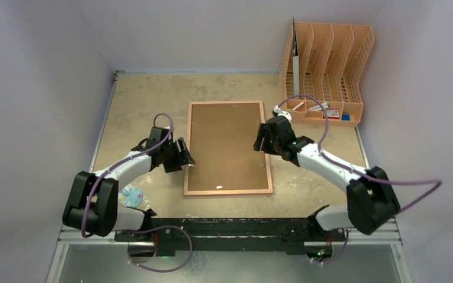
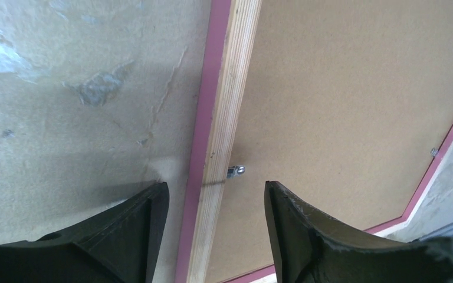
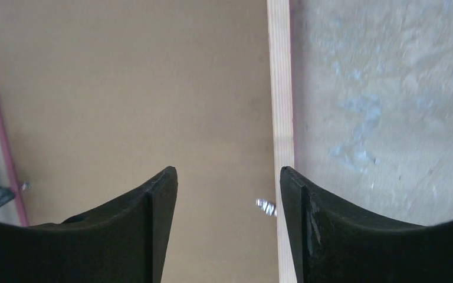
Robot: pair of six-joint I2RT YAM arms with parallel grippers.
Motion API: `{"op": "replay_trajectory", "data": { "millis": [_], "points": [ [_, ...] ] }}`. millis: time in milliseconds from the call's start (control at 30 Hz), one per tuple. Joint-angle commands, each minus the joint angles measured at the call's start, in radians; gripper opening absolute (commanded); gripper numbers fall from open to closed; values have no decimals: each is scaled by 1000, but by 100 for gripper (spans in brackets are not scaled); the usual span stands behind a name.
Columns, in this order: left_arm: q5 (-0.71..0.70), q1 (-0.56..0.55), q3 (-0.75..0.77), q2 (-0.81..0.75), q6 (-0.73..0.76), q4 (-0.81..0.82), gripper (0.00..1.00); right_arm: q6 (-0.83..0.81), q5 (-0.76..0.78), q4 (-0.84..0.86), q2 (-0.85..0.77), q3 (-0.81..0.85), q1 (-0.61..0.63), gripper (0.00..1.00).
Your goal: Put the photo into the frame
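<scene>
A: Where is the frame (image 1: 227, 191)?
B: Flat on the table (image 1: 147, 100), back side up, with a brown backing sheet (image 1: 227, 144) filling it. It lies between the two claws.
A: The left claw (image 2: 216, 191)?
B: Spread wide, gripping nothing. The frame's left rail runs between its fingers, and a small metal tab (image 2: 236, 171) sits just ahead of the gap.
A: And the right claw (image 3: 228, 177)?
B: Also spread and empty. One finger is over the backing sheet, the other over the right rail. An orange file rack (image 1: 330, 65) stands beyond it.
</scene>
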Motion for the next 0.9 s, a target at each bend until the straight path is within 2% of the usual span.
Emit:
{"op": "replay_trajectory", "data": {
  "millis": [0,233,500,733,867],
  "points": [
    [-68,-6,56,-34,-25,31,64,-74,123,26,151,165,3,67],
    [-75,-6,64,-23,-38,66,71,-162,310,-13,416,416,-1,68],
    [-66,-6,53,-10,-38,73,71,-178,383,-72,635,614,-44,68],
    [-53,-6,43,-3,-35,82,69,-202,339,-51,694,636,-78,64],
    [-47,-6,43,3,-33,83,69,-225,252,-15,707,627,-111,58]
  ]
}}
